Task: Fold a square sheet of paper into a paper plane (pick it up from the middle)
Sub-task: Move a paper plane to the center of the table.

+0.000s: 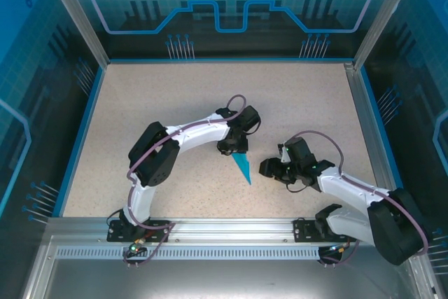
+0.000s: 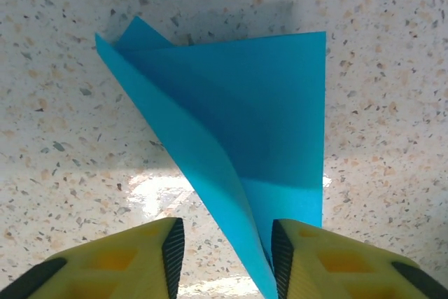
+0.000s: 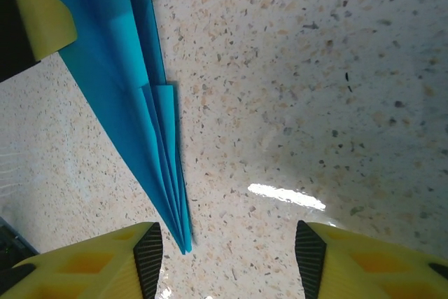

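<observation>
The cyan-blue sheet lies on the table folded into a narrow pointed paper plane (image 1: 243, 167), tip toward the near edge. In the left wrist view the paper plane (image 2: 245, 124) has one flap raised, and this flap rises between the jaws of my left gripper (image 2: 227, 257), close against the right pad (image 2: 281, 253) and apart from the left pad. The left gripper (image 1: 233, 148) stands over the plane's wide end, open. My right gripper (image 3: 227, 264) is open above bare table, with the pointed tip of the paper plane (image 3: 133, 103) just beside its left finger (image 3: 148, 260). It sits right of the plane as the right gripper (image 1: 269, 168).
The speckled tabletop (image 1: 175, 103) is bordered by a blue rim and transparent walls (image 1: 77, 26). An aluminium rail (image 1: 224, 232) runs along the near edge by the arm bases. A yellow finger of the left gripper (image 3: 42, 12) shows at the top left of the right wrist view.
</observation>
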`<act>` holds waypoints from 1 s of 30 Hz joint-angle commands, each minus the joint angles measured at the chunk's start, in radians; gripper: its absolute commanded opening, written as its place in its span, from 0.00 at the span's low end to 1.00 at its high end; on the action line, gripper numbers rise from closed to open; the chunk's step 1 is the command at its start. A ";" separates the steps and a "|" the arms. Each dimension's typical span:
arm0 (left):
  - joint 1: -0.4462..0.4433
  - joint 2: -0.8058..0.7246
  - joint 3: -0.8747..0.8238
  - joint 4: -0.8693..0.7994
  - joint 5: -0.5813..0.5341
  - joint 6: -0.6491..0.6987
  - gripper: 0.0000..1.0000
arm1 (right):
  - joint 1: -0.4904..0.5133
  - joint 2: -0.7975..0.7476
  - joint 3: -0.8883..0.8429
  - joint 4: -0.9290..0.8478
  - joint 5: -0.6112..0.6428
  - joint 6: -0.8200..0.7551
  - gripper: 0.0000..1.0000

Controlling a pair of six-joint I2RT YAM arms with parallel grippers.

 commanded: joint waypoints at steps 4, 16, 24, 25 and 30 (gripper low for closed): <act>0.004 -0.098 -0.093 0.039 -0.034 -0.013 0.31 | 0.017 0.106 0.093 0.060 -0.057 -0.036 0.56; 0.015 -0.185 -0.215 0.120 -0.031 -0.004 0.21 | 0.076 0.356 0.237 0.131 -0.103 -0.087 0.54; 0.016 -0.175 -0.212 0.108 -0.033 0.003 0.21 | 0.084 0.429 0.276 0.135 -0.092 -0.103 0.54; 0.016 -0.174 -0.212 0.108 -0.034 0.004 0.21 | 0.083 0.434 0.279 0.133 -0.090 -0.105 0.54; 0.015 -0.176 -0.213 0.103 -0.033 0.004 0.21 | 0.083 0.456 0.285 0.140 -0.099 -0.106 0.54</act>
